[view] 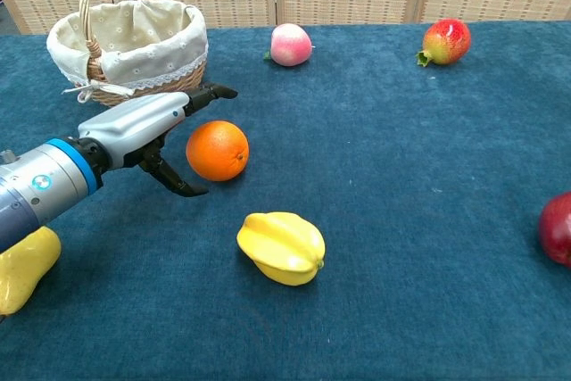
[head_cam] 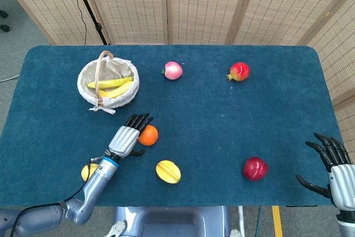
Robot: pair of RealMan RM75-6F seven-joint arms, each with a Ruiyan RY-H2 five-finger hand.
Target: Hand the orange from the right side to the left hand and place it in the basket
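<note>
The left hand (view: 165,131), fingers spread and holding nothing, partly hides the orange (view: 217,150) at centre-left of the counter (view: 401,131). The orange is round, so no long axis shows. The right hand (head_cam: 331,165), lower right, is spread, empty and partly cut off.

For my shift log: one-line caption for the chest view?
Left robot hand open around the orange on the blue table, basket just behind.
</note>
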